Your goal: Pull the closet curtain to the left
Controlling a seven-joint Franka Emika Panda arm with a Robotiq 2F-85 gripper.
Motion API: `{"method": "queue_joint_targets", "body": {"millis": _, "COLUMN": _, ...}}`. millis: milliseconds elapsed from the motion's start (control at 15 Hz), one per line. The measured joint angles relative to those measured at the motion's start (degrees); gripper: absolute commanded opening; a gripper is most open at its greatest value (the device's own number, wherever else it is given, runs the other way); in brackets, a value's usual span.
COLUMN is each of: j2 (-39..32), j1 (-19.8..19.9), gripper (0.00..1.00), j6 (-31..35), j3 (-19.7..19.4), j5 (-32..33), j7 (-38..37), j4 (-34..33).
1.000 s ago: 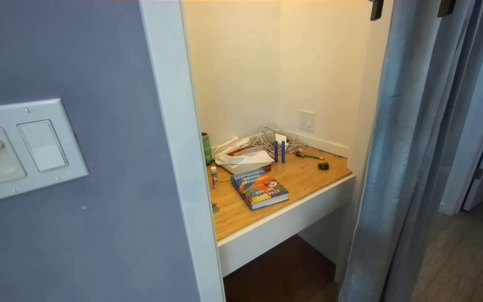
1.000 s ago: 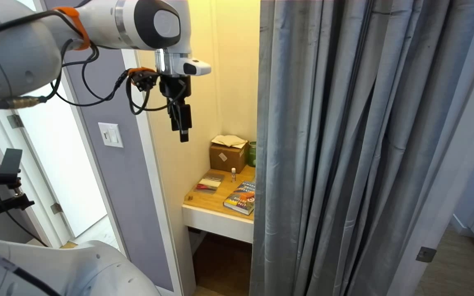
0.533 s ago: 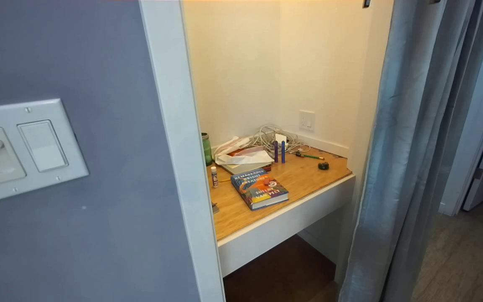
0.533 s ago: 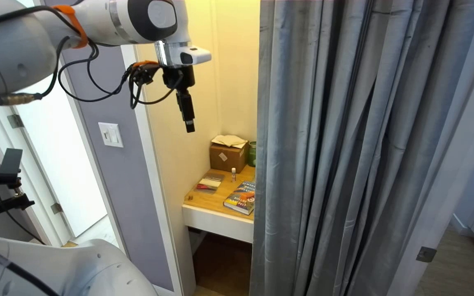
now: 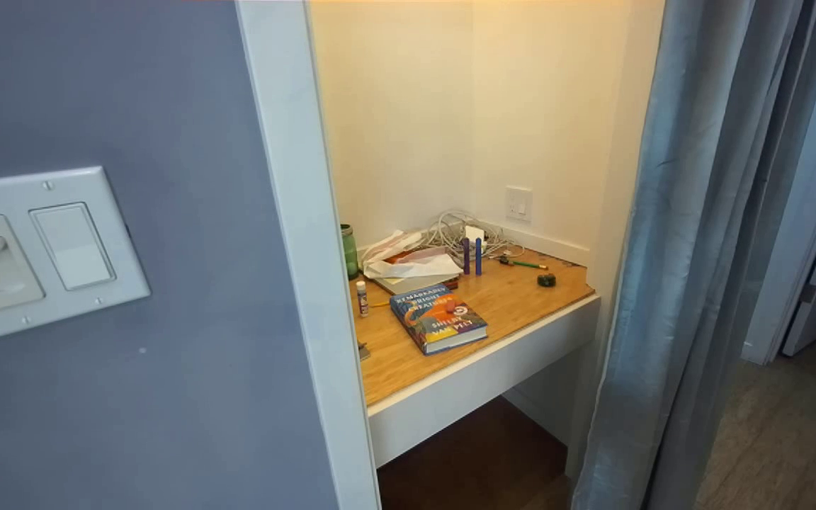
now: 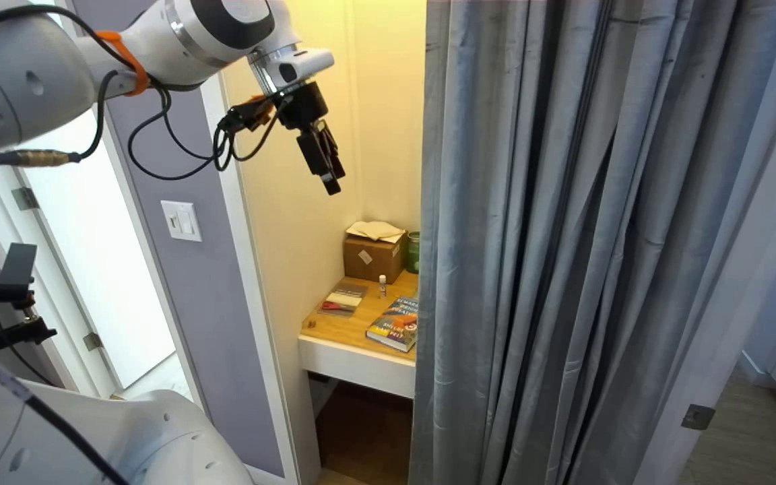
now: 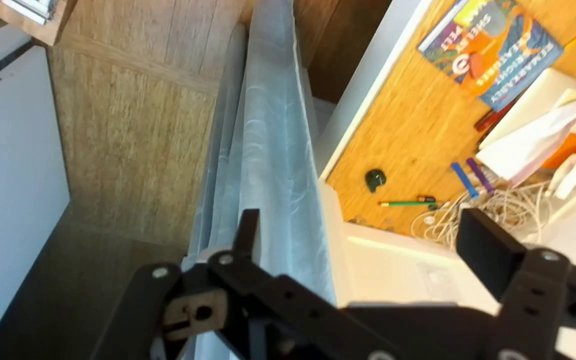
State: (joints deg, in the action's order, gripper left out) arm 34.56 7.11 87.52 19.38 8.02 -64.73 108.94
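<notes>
High by the closet (image 6: 388, 121), fingers (image 7: 490, 257) of the gripper (image 7: 360, 215) spread wide, released; gripper black, tilted, tips slanting down and toward the curtain side in an exterior view; a strip of cream wall shows between the two there. Seen from above in the wrist view, closet curtain (image 7: 283, 150) has its edge running through the gap between the fingers, one finger overlapping the fabric; whether they touch, cannot tell; cloth silvery grey, in tall vertical folds, on the right of the picture in both exterior views, across part of the closet mouth, with the stretch to its left uncovered.

Arm (image 6: 189, 47) white, entering at upper left; black cables (image 6: 172, 176) looped beneath; inside the closet, light wooden desk (image 5: 521, 301); book (image 5: 438, 319) flat on it; purple marker (image 5: 466, 256) and blue marker (image 5: 478, 256) side by side, tangled white cords (image 5: 443, 230) near; cardboard box (image 6: 371, 261), paper (image 6: 376, 231) on top, green jar (image 6: 413, 252) just beside; farther out, blue-grey wall (image 6: 226, 323) with white switch plate (image 6: 181, 220).
</notes>
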Motion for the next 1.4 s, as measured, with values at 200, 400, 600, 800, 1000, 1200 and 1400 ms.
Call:
{"method": "queue_joint_targets", "body": {"millis": 200, "j2": -2.09, "j1": 0.45, "gripper": 1.0, "j6": 0.05, "j3": 1.4, "j5": 7.57, "j7": -6.48, "j4": -1.81}}
{"method": "queue_joint_targets", "body": {"millis": 400, "j2": -4.63, "j1": 0.53, "gripper": 1.0, "j6": -0.37, "j3": 2.66, "j5": 16.02, "j7": -12.72, "j4": -4.04}}
{"method": "queue_joint_targets", "body": {"millis": 600, "j2": -7.35, "j1": 0.54, "gripper": 1.0, "j6": -2.06, "j3": 4.04, "j5": 25.0, "j7": -18.46, "j4": -6.5}}
{"method": "queue_joint_targets", "body": {"millis": 800, "j2": -9.19, "j1": 0.54, "gripper": 1.0, "j6": -2.98, "j3": 4.76, "j5": 28.17, "j7": -20.83, "j4": -7.97}}
{"method": "queue_joint_targets", "body": {"millis": 1000, "j2": -9.39, "j1": 0.54, "gripper": 1.0, "j6": -3.12, "j3": 4.78, "j5": 28.41, "j7": -21.04, "j4": -8.26}}
{"method": "queue_joint_targets", "body": {"millis": 1200, "j2": -9.4, "j1": 0.54, "gripper": 1.0, "j6": -3.25, "j3": 4.8, "j5": 28.43, "j7": -21.06, "j4": -8.47}}
{"method": "queue_joint_targets", "body": {"millis": 1400, "j2": -9.58, "j1": -0.36, "gripper": 1.0, "j6": -3.26, "j3": 3.85, "j5": 32.4, "j7": -24.03, "j4": -8.48}}
